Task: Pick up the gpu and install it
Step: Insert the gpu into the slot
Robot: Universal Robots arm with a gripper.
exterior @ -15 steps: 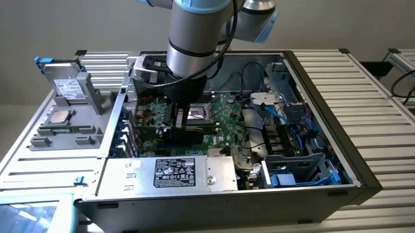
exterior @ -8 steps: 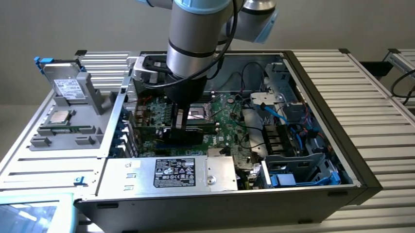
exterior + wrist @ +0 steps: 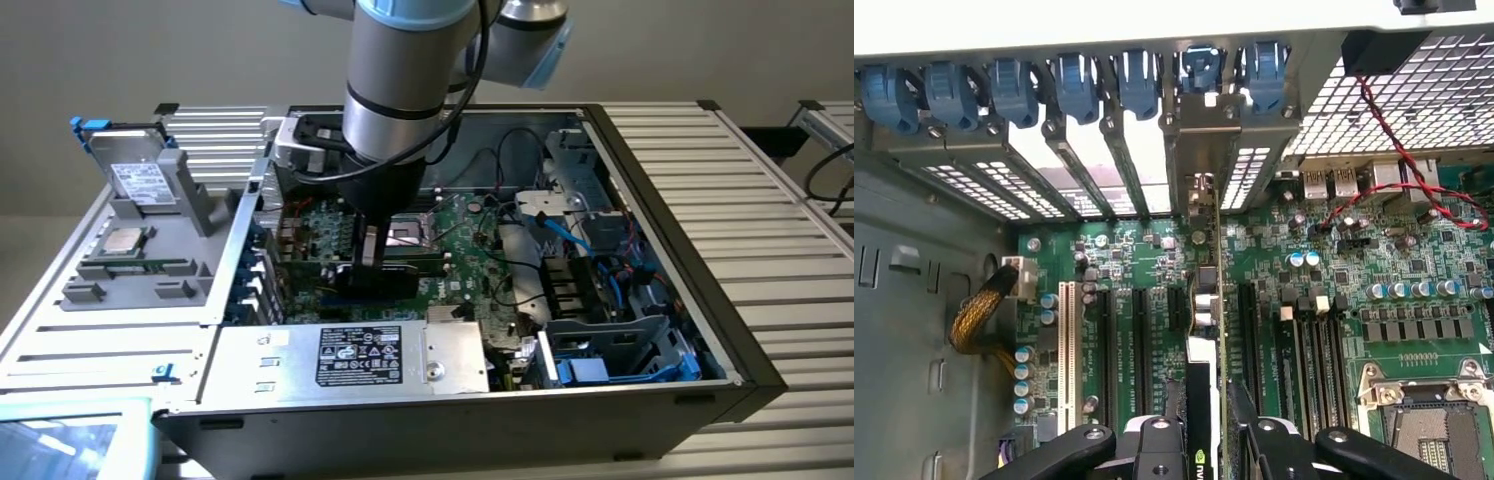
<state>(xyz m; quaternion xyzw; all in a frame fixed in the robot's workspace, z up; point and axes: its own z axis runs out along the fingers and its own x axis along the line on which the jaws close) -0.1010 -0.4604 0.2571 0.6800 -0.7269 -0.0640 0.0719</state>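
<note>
The gpu (image 3: pixel 1205 300) is edge-on between my fingers, so it shows as a thin green and black card over the green motherboard (image 3: pixel 1334 290). Its silver end bracket (image 3: pixel 1199 130) stands against a rear slot opening of the case. My gripper (image 3: pixel 1204 440) is opening around the card's black block, one finger on each side. Black expansion slots (image 3: pixel 1139 340) lie beside the card; whether its edge sits in a slot is hidden. In the exterior view my gripper (image 3: pixel 367 262) reaches down into the open computer case, with the dark gpu (image 3: pixel 400 268) low over the motherboard (image 3: pixel 467 240).
Blue retaining clips (image 3: pixel 1074 85) line the rear slots. Near the card are a red-black wire (image 3: pixel 1394 170), a yellow braided cable (image 3: pixel 979 315) and the processor socket (image 3: pixel 1429 420). A power supply (image 3: pixel 360 355) and a drive cage with blue cables (image 3: pixel 601 300) crowd the case. A grey parts fixture (image 3: pixel 134 240) stands outside.
</note>
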